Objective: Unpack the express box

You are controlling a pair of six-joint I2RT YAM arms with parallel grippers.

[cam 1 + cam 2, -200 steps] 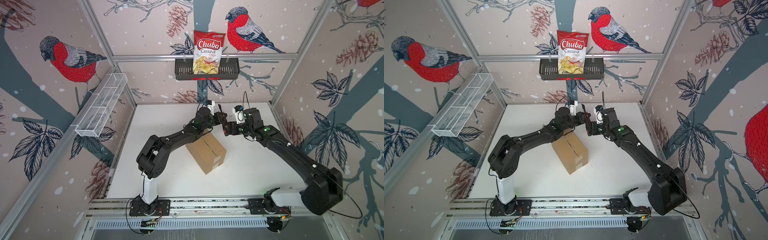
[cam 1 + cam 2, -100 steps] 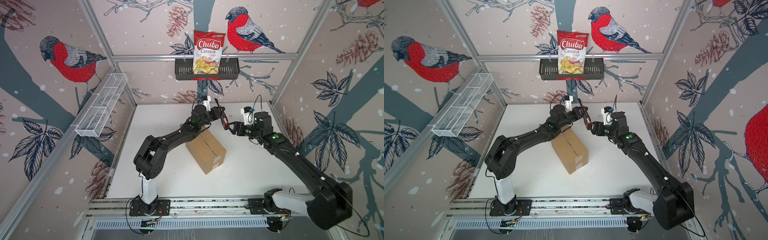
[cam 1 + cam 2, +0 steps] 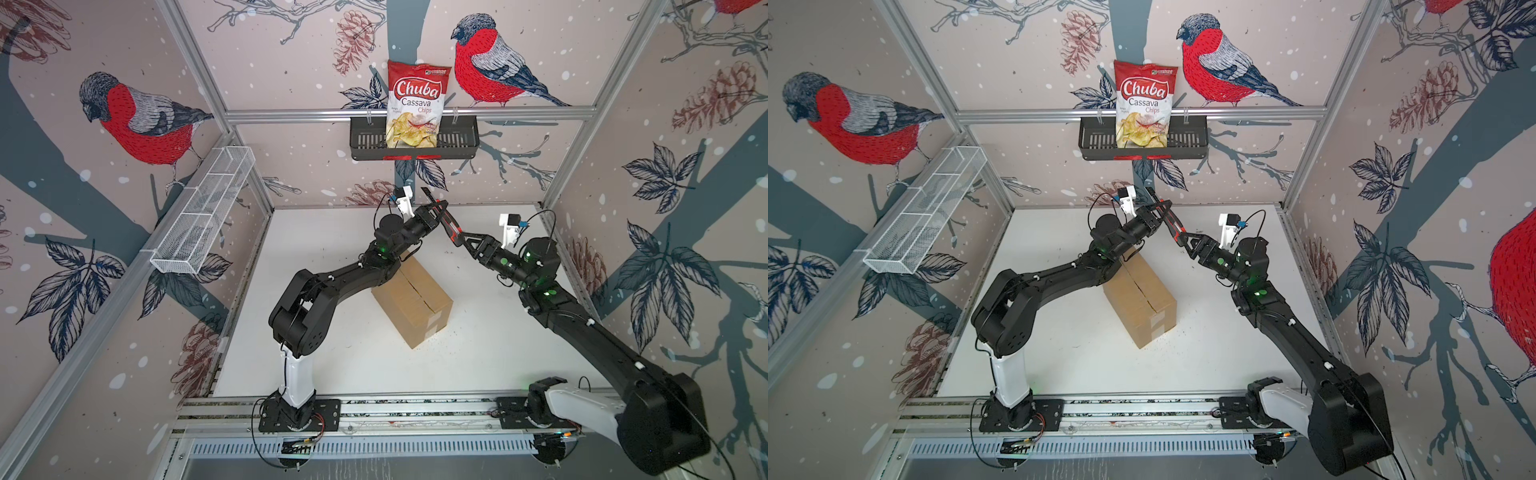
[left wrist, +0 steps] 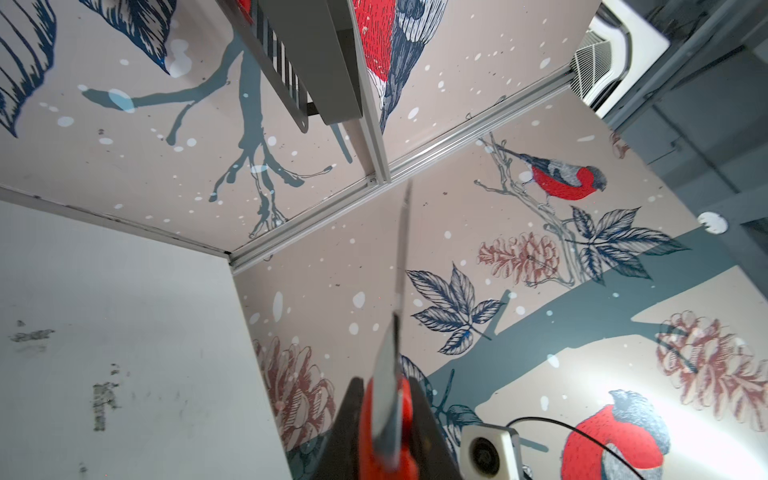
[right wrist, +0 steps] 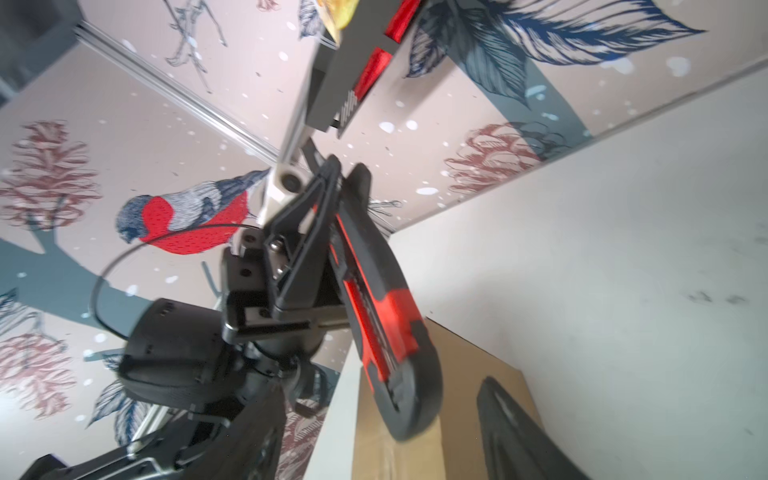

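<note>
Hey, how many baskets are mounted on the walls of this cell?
2. A black slotted basket hangs from the back wall rail, holding a chips bag. A white wire basket runs along the wall at the left of both top views. No others are visible.

express box (image 3: 413, 305) far end behind left arm (image 3: 349, 274), knife (image 4: 387, 399) handle cropped
</note>
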